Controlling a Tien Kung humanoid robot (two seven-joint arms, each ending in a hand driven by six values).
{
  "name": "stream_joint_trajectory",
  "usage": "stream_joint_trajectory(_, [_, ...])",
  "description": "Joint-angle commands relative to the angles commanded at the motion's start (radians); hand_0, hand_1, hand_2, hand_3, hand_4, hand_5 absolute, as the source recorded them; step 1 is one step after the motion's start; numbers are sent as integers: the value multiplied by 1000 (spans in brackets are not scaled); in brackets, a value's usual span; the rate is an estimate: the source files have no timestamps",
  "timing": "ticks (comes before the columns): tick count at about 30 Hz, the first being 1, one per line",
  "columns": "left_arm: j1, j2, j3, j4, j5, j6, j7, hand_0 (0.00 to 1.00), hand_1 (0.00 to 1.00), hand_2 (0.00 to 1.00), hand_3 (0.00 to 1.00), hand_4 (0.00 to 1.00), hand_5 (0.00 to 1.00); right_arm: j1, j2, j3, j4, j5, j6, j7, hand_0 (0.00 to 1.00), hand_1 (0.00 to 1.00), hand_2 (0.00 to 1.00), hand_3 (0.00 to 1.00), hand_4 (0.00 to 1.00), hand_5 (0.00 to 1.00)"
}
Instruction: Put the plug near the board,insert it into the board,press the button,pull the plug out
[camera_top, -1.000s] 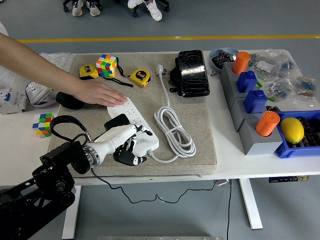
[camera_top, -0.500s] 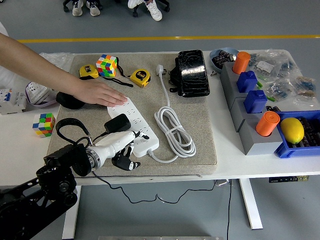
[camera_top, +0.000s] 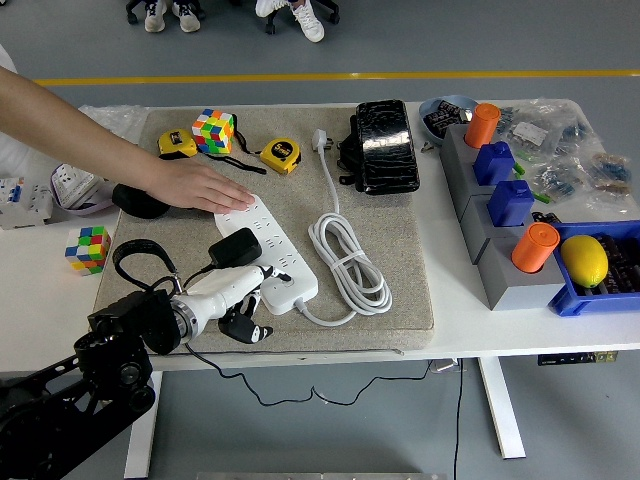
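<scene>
One head view only — high on the robot's side, looking forward and down over the white table (camera_top: 500, 325).

Plug (camera_top: 234, 247) on board (camera_top: 268, 248), cable coil (camera_top: 349, 262) right.

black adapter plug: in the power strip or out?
In. The black plug sits on the white power strip, nothing gripping it; left hand rests beside it.

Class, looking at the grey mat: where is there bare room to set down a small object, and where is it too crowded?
Free: the mat right of the coiled white cable, and its middle strip between power strip and cable. Crowded: the far left, with the cube, tape measures, a person's hand and the robot's left hand.
</scene>
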Motion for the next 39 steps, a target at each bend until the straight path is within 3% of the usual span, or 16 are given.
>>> stream_joint_trajectory(8, [-1, 4, 6, 2, -6, -20, 11, 60, 102, 163, 812, 791, 2, 2, 1, 2, 0, -1, 0, 0, 549, 573, 525, 503, 809, 358])
stream_joint_trajectory(11, [1, 4, 2, -1, -5, -7, -3, 60, 102, 163, 812, 791, 2, 2, 0, 4, 0, -2, 0, 0, 549, 573, 525, 503, 809, 358])
stream_joint_trajectory(13, [4, 5, -8, -5, -14, 26, -39, 63, 107, 169, 780, 745, 2, 1, 0, 3, 0, -2, 0, 0, 549, 573, 525, 504, 810, 358])
stream_joint_trajectory(18, [20, 5, -47, 4, -110, 134, -156, 63, 107, 169, 780, 745, 2, 2, 1, 1, 0, -2, 0, 0, 549, 573, 525, 504, 810, 358])
stream_joint_trajectory(19, [26, 3, -58, 11, -139, 157, -178, 133, 104, 229, 673, 727, 150, 2, 1, 1, 0, -2, 0, 0, 549, 573, 524, 503, 809, 358])
stream_joint_trajectory(24, [44, -1, -82, 57, -285, 294, -302, 133, 104, 229, 673, 727, 150, 0, 2, -4, -2, 1, 0, 0, 549, 573, 524, 503, 809, 358])
stream_joint_trajectory(25, [45, -1, -79, 68, -323, 326, -333, 212, 205, 315, 577, 792, 284, 1, 2, -5, -2, 2, 0, 0, 549, 573, 524, 503, 809, 358])
stream_joint_trajectory(30, [52, -7, -60, 135, -514, 467, -493, 212, 205, 315, 577, 792, 284, 3, 4, -5, -2, 3, 1, -1, 549, 573, 524, 503, 809, 358])
stream_joint_trajectory(31, [53, -9, -58, 151, -566, 489, -535, 397, 509, 511, 503, 804, 301, 4, 4, -5, -3, 3, 1, -2, 547, 575, 524, 503, 809, 358])
stream_joint_trajectory(35, [50, -17, -58, 185, -710, 525, -642, 397, 509, 511, 503, 804, 301, 5, 5, -6, -4, 5, 1, -3, 547, 575, 524, 503, 809, 358])
stream_joint_trajectory(39, [47, -18, -58, 197, -737, 532, -656, 423, 518, 523, 502, 806, 301, 6, 5, -6, -3, 5, 1, -2, 548, 574, 524, 504, 809, 358])
